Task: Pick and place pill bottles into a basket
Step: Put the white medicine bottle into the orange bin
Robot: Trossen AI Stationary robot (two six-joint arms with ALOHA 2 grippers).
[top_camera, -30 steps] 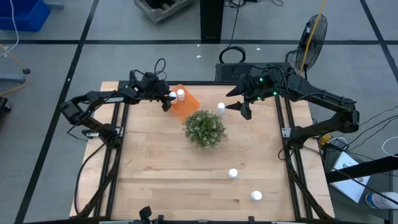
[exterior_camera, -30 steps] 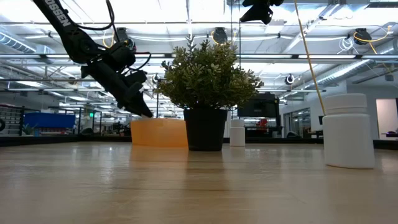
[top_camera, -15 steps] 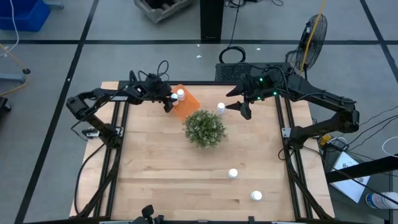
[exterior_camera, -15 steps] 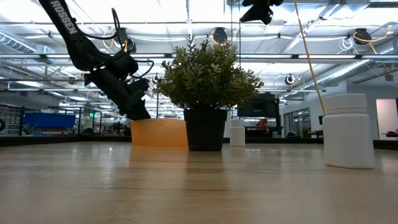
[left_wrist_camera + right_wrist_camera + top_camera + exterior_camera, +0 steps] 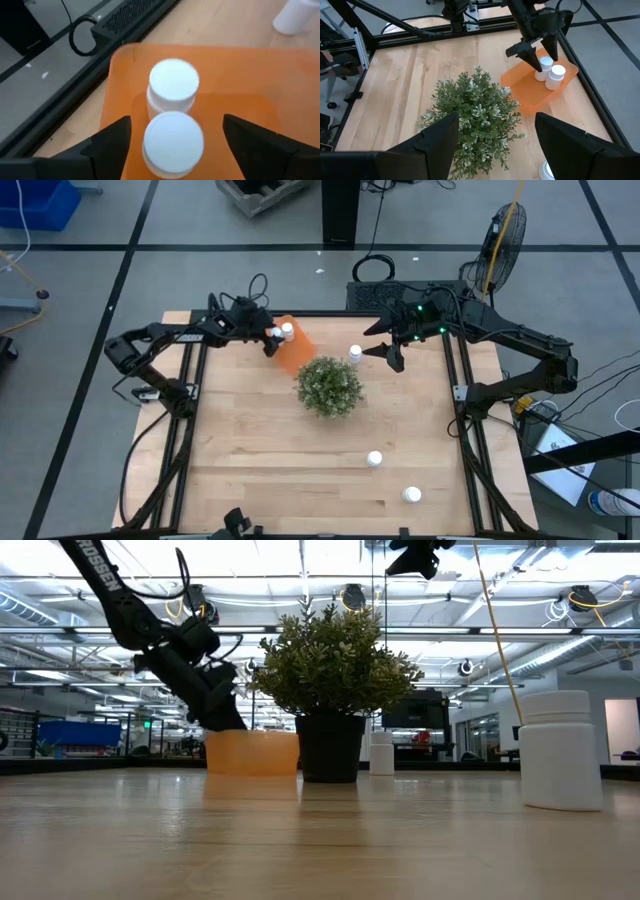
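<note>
L gripper (image 5: pixel 268 340) is over the far-left corner of the basket (image 5: pixel 298 352), jaws spread wide w/ nothing clamped. In the L wrist view, two pill bottles sit upright in the tray, touching each other: the nearer bottle (image 5: pixel 173 144) is directly between the fingers, the second bottle (image 5: pixel 173 86) just past it. R wrist view shows the same pair (image 5: pixel 551 71) at the basket's end w/ the L fingers straddling them from above. Fingers stand clear of the cap on both sides, so I judge this a release: the bottle rests on the tray floor, not in a grip. It sits hard against the other bottle prob. because that corner is where the arm reaches the tray.

R gripper (image 5: pixel 392 352) hovers above the table near the far edge, jaws partly apart, holding nothing visible. A third bottle (image 5: pixel 355 354) stands on the wood just beside it, toward the plant (image 5: pixel 329 386), likely its next pick.

Two more bottles are well apart from both grippers, on the near side of the plant: one (image 5: pixel 375 459) mid-table, one (image 5: pixel 412 495) close to the near edge. The low view shows a bottle (image 5: pixel 558 750) big in the foreground.

Count as I read it: 2 in the basket, 3 left. The plant sits between the basket and the near bottles, so either arm has to route around it.
</note>
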